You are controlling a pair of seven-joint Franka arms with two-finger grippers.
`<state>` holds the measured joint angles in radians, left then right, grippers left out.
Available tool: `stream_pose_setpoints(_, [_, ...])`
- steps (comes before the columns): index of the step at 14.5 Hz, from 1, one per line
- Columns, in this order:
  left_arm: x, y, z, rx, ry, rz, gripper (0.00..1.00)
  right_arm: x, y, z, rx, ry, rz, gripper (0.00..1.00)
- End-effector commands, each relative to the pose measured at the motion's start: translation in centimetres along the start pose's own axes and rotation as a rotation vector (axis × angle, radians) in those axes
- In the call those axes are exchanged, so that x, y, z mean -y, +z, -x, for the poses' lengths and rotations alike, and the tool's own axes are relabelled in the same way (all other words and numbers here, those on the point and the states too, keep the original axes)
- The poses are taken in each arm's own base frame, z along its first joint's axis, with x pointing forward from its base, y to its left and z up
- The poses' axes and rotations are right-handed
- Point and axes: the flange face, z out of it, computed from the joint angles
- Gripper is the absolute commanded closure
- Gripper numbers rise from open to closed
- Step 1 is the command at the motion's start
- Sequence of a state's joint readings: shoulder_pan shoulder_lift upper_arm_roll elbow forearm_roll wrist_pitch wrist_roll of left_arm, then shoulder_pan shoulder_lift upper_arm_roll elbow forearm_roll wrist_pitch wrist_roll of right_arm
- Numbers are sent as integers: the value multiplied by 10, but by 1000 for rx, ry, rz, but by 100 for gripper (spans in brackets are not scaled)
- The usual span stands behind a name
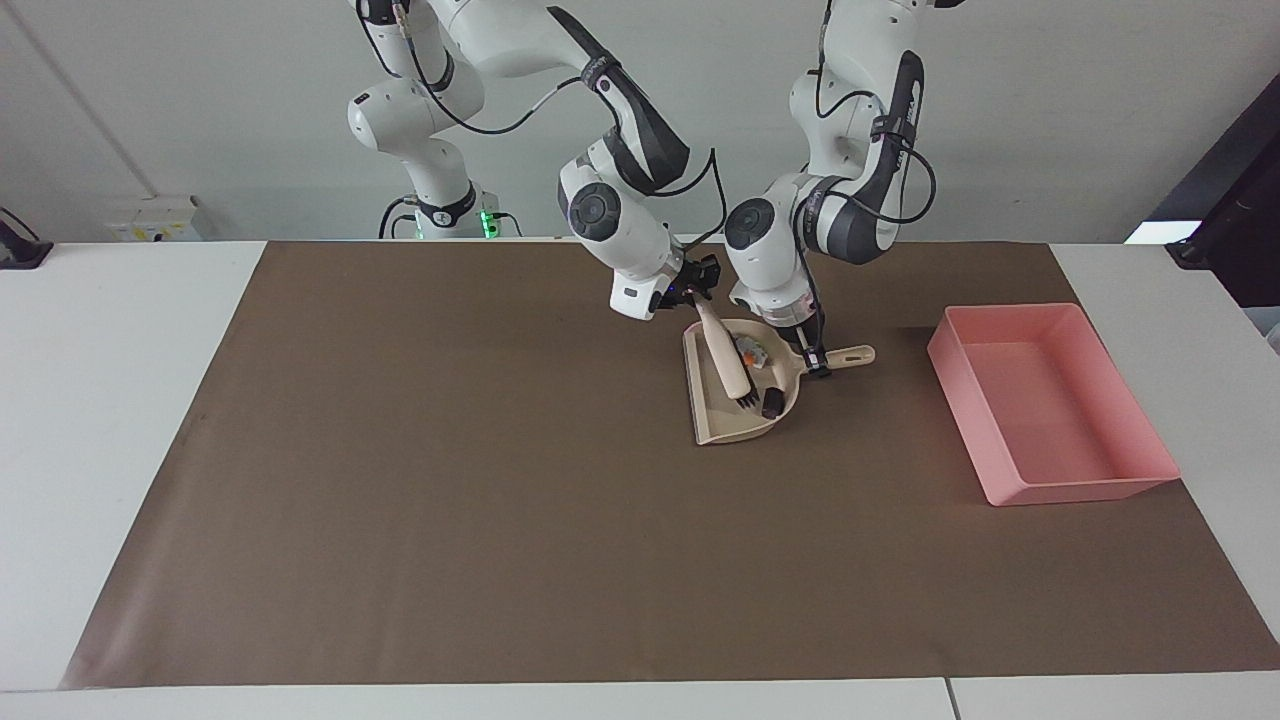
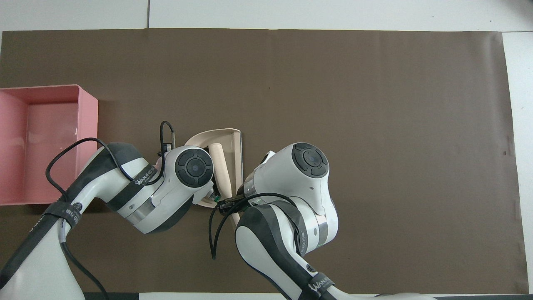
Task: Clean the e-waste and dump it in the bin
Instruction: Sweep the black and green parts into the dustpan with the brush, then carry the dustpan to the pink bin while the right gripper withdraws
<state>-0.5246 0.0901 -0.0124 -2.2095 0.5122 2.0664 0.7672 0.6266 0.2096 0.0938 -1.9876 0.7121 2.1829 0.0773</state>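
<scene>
— Now, the facing view: findings?
— The right gripper (image 1: pixel 697 297) is clamped on the brush (image 1: pixel 727 362), its bristles inside the dustpan (image 1: pixel 715 420). The left gripper (image 1: pixel 812 357) grips the dustpan's handle. Both e-waste (image 1: pixel 772 402) bits lie in the pan. The bin (image 1: pixel 1052 487) sits toward the left arm's end.
— And overhead?
— The left arm covers its gripper; the brush (image 2: pixel 219 166) lies across the dustpan (image 2: pixel 237 154), and the bin (image 2: pixel 87 125) stands apart.

You see both e-waste bits, white block (image 1: pixel 752 352) and black-purple piece (image 1: pixel 772 403), inside the dustpan (image 1: pixel 715 425); pink bin (image 1: pixel 1060 490) at its 3 o'clock.
</scene>
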Motion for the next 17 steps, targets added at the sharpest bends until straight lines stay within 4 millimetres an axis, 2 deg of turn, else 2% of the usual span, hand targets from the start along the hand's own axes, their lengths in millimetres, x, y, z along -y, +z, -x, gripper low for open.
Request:
stream_pose_setpoints(1, [1, 3, 9, -92, 32, 18, 100, 9, -43, 14, -47, 62, 27, 100])
stream_pose_setpoints(2, [5, -1, 20, -121, 53, 28, 100, 6, -61, 16, -67, 107, 73, 100])
stream_pose_setpoints(4, [16, -2, 55, -149, 75, 41, 100, -2, -103, 26, -101, 151, 157, 100])
stream_pose_setpoints(6, [23, -4, 81, -190, 80, 49, 100, -31, -154, 32, -111, 206, 182, 100])
stream_pose_setpoints(7, [29, -5, 98, -211, 77, 49, 100, -55, -181, 34, -127, 238, 232, 100])
stream_pose_setpoints(8, [33, -6, 116, -238, 80, 48, 100, -86, -206, 35, -145, 253, 331, 100])
stream_pose_setpoints(10, [45, -12, 158, -256, 73, 46, 100, -144, -232, 39, -104, 286, 480, 100])
stream_pose_setpoints(13, [65, -14, 250, -247, -19, 111, 100, -246, -260, 58, -28, 235, 567, 100])
stream_pose_setpoints(14, [69, -15, 275, -247, -42, 110, 100, -281, -269, 65, -19, 221, 565, 100])
stream_pose_setpoints(16, [76, -10, 343, -248, -145, 87, 100, -350, -273, 78, -26, 190, 584, 100])
stream_pose_setpoints(17, [81, -10, 365, -260, -151, 68, 100, -381, -268, 88, -47, 179, 582, 100])
